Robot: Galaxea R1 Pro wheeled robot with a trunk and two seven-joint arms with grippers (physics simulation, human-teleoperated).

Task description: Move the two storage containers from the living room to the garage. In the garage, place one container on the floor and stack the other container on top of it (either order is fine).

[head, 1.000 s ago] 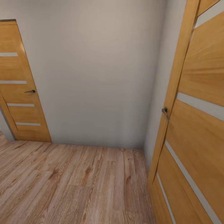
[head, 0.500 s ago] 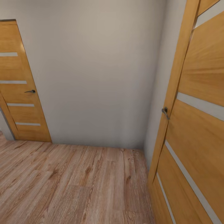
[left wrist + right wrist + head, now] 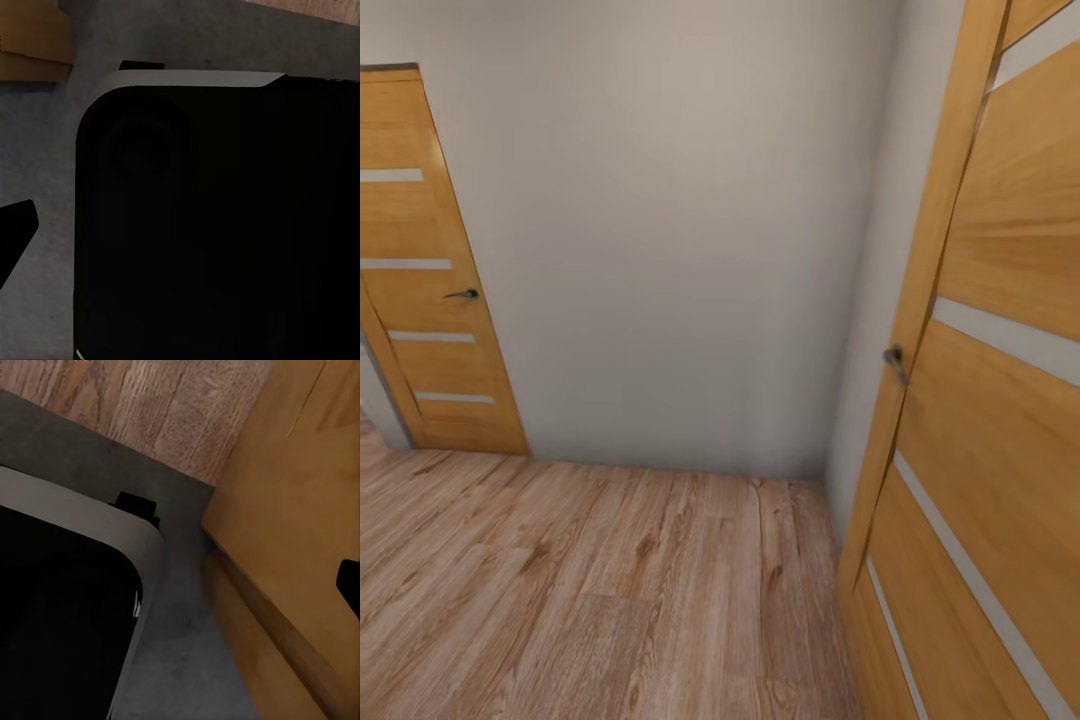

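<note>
— Fingers first: what have I got on the wrist cameras?

— Not much. On the left wrist camera I see one dark fingertip (image 3: 15,229) poking in at the edge, and on the right wrist camera another dark tip (image 3: 349,585) at the frame's edge. I can't tell how wide either gripper stands, or whether anything is held.

— And closest to us?

— Both wrist views have the robot's black, rounded-cornered base with a pale grey rim (image 3: 187,79) close up. The dark grey floor (image 3: 180,675) lies under it, and beside it on the right wrist camera runs the bottom of a honey-coloured wooden door panel (image 3: 300,510), with light wood planks (image 3: 150,397) past the grey.

— Head camera?

— Light wood plank floor (image 3: 590,580) in front of me. Close on my right, a wooden door with pale glass slits (image 3: 1000,400) and a dark metal lever handle (image 3: 895,360). Farther off, a plain off-white wall (image 3: 680,250), and on the far left a second wooden door with glass slits (image 3: 420,270), with its own small lever handle (image 3: 462,294).

— The orange-red bins?

— I can't place them from these pictures.
</note>
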